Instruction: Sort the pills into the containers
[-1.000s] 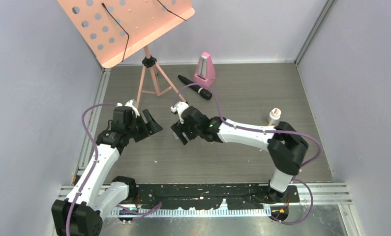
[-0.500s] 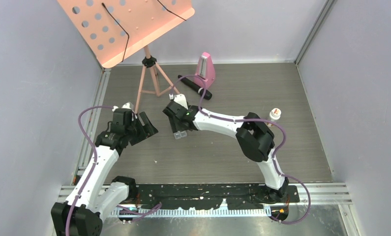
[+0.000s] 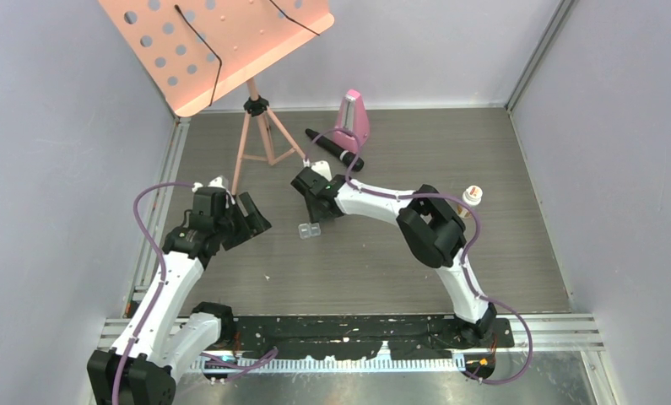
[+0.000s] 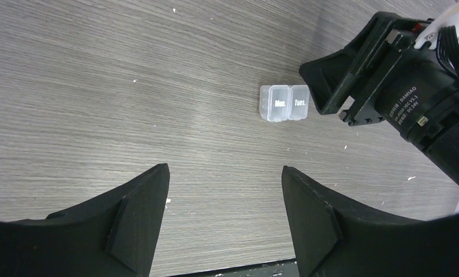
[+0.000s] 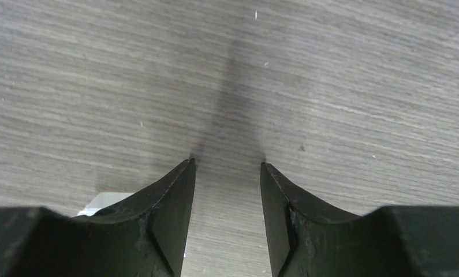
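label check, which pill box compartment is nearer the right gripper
The Tues. compartment: it sits beside the right gripper, with the Mon. compartment on its far side.

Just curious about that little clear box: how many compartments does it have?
2 in the pill box: Mon. compartment on the left in the left wrist view, Tues. compartment joined on its right.

Pill box [image 5: 104,200] mostly behind fingers [image 5: 160,219]

Bare desk [image 3: 281,253] lies open between the left hand [image 3: 251,221] and the pill box [image 3: 309,229] at its 3 o'clock. The right hand [image 3: 313,205] crowds the box's 12 o'clock side; tripod [image 3: 256,106] and microphone [image 3: 336,150] stand beyond.
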`<state>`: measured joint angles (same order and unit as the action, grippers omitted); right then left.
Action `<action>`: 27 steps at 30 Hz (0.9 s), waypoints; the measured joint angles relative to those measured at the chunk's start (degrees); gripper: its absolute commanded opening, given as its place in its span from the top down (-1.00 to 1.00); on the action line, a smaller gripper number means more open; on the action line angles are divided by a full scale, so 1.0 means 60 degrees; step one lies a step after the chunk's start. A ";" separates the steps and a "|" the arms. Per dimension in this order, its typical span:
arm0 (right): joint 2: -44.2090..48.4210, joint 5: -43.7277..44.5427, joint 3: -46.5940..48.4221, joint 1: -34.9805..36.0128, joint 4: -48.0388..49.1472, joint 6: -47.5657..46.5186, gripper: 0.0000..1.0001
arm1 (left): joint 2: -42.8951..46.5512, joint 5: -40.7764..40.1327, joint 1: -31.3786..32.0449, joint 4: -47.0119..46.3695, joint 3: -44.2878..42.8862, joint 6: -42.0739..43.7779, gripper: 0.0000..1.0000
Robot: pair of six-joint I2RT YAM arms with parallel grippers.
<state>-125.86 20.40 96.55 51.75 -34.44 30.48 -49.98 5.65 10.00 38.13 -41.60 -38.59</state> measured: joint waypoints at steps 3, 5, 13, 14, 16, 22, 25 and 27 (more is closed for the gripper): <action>0.0433 -0.0368 -0.0725 0.0007 0.0484 -0.0178 -0.09 | 0.0011 0.0069 0.0000 -0.0033 0.0073 0.0004 -0.49; 0.0794 -0.0714 -0.1319 0.0025 0.0758 -0.0397 -0.11 | 0.0044 0.0095 0.0000 -0.0047 0.0138 0.0007 -0.49; 0.1763 -0.1705 -0.2732 0.0306 0.1359 -0.1293 -0.16 | 0.0219 0.0113 0.0000 -0.0117 0.0226 0.0040 -0.50; 0.1789 -0.1504 -0.2703 0.0328 0.1166 -0.1231 -0.20 | 0.0244 0.0106 0.0000 -0.0109 0.0226 0.0044 -0.50; 0.1789 -0.0987 -0.2422 0.0412 0.0401 -0.1013 -0.31 | 0.0280 0.0076 0.0000 -0.0095 0.0229 0.0047 -0.50; 0.2069 -0.0328 -0.1268 0.0514 -0.0769 -0.0860 -0.58 | 0.0892 -0.0408 0.0000 -0.0011 0.0229 0.0040 -0.52; 0.2575 -0.1118 -0.1443 0.0546 -0.0470 -0.1257 -0.61 | 0.1279 -0.0871 -0.0004 0.0044 0.0229 0.0036 -0.53; 0.2721 -0.1810 -0.1563 0.0619 -0.0175 -0.1698 -0.62 | 0.1377 -0.1100 -0.0004 0.0149 0.0204 0.0036 -0.54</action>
<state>-109.54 9.54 87.18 55.46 -35.48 20.29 -41.71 -0.95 9.98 39.03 -40.38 -38.37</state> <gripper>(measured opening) 0.801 0.764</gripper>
